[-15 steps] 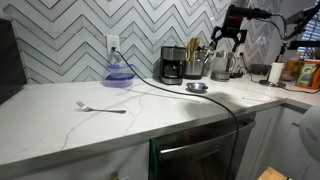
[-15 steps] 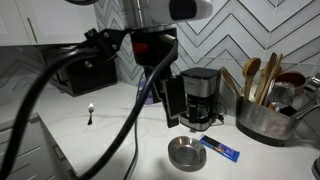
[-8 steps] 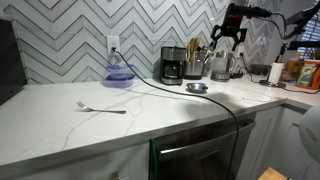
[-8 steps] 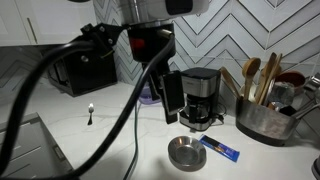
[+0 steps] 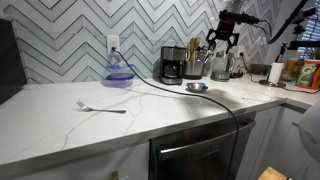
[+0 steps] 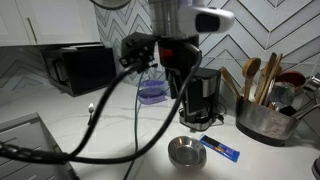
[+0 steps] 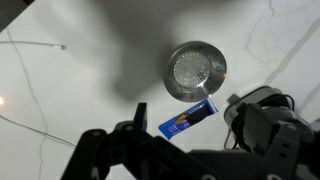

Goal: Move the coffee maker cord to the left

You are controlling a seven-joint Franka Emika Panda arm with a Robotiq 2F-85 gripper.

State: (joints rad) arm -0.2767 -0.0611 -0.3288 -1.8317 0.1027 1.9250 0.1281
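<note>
The step in hand is judged to be the approach, since the thin black power cord is not yet grasped. In an exterior view the cord runs from the white wall outlet across the white marble counter. It passes in front of the small boxy black coffee maker and drops over the counter's front edge. Where it joins the machine cannot be made out. The Robotiq gripper hangs high above the counter, at 12 o'clock of the shiny steel kettle in that view. The coffee maker lies at about 8 o'clock from the gripper, and the cord's run on the counter at about 7 o'clock. The fingers stand apart and hold nothing. The wrist points downward, so the wrist view looks onto the round steel dish and the blue packet at the dish's 6 o'clock. To do the step well, the arm should descend over a free stretch of cord, clear of dish, packet and kettle. The jaws should be set across the cord's line and closed low against the counter, so that the thin cord cannot slip beneath the fingertips. The drag should be gentle, so that neither plug nor coffee maker is pulled.
</note>
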